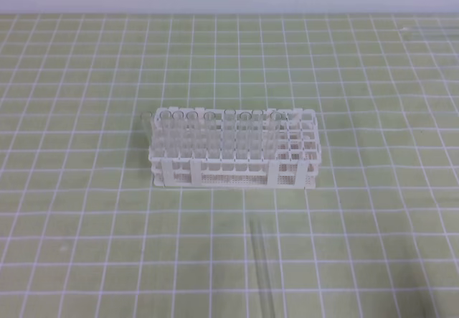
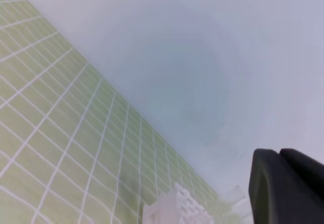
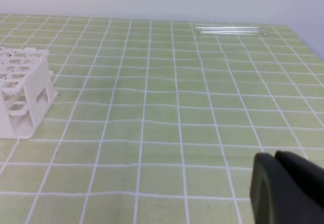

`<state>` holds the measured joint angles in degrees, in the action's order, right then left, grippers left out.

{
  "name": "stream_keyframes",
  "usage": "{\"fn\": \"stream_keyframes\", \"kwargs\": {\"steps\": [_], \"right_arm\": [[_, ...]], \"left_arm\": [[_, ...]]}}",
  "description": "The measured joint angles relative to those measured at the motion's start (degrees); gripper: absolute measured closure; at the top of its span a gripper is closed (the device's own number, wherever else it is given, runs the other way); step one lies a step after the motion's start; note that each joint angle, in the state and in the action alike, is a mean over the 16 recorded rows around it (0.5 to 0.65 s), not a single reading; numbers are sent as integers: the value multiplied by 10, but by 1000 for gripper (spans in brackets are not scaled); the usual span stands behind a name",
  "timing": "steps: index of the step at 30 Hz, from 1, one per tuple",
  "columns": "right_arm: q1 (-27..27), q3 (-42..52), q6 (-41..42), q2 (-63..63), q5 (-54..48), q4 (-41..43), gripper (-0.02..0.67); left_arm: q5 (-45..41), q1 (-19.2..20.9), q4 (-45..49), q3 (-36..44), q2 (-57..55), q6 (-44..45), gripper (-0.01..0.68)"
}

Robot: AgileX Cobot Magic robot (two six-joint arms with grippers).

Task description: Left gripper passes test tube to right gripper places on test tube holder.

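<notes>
Right gripper [image 3: 276,183] closed, test tube [image 3: 230,30] well apart.

One rack [image 1: 233,161], two tools [image 2: 288,186] [image 3: 286,188]

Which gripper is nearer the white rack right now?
Right, probably. The left gripper hangs farther away from the test tube holder; the right gripper sits well off to its side across the mat.

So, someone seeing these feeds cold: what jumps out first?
The white test tube holder standing mid-table on the green grid mat, clear tubes already in its back rows. Then a loose test tube lying flat on the mat in front of it, near the bottom edge.
</notes>
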<state>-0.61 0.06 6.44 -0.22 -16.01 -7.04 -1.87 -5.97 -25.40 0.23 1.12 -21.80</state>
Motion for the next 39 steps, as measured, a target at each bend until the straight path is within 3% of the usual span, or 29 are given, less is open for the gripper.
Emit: {"fn": "stream_keyframes", "kwargs": {"steps": [8, 15, 25, 31, 39], "right_arm": [[0, 0, 0, 1, 0, 0, 667], [0, 0, 0, 1, 0, 0, 667], [0, 0, 0, 1, 0, 0, 667], [0, 0, 0, 1, 0, 0, 667], [0, 0, 0, 1, 0, 0, 667]], "left_arm": [[-84, 0, -11, -58, -13, 48, 676], [-269, 0, -39, -189, -89, 158, 676], [-520, 0, -73, -364, -308, 319, 676], [-577, 0, -74, -401, -416, 364, 676], [-584, -22, -57, -419, -496, 369, 675]]}}
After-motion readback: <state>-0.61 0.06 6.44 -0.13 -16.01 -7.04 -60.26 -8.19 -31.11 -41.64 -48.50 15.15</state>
